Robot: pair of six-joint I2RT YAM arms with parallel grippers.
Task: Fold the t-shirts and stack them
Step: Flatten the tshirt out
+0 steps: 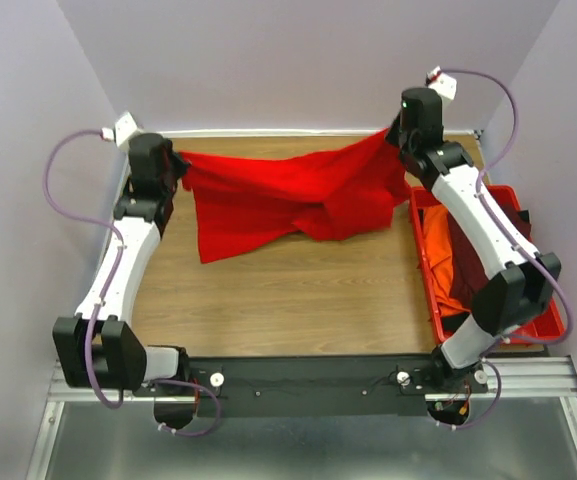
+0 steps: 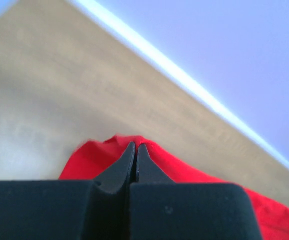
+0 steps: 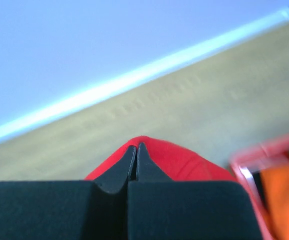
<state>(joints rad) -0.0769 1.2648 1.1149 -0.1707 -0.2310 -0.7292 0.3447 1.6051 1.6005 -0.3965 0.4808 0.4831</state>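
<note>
**Both arms pinch the red shirt, spread at far edge**

The left gripper (image 2: 135, 145) has its jaws pressed together on a fold of the red shirt (image 1: 288, 200). The right gripper (image 3: 136, 146) is clamped the same way on the opposite end. The shirt hangs between them over the far side of the table (image 1: 288, 300), just left of the bin (image 1: 553, 320). Its middle sags and bunches, and the lower cloth rests on the wood.

The step looks like spreading before the first fold. To do it well:
- Pull the ends apart evenly until the sag goes.
- Level both grips.
- Drag toward the near side and lower so the bunched middle lays flat.
- Stay clear of the bin.

The long axis runs left-right across the table, with the right end a bit farther back. I can't tell which way the collar faces.
</note>
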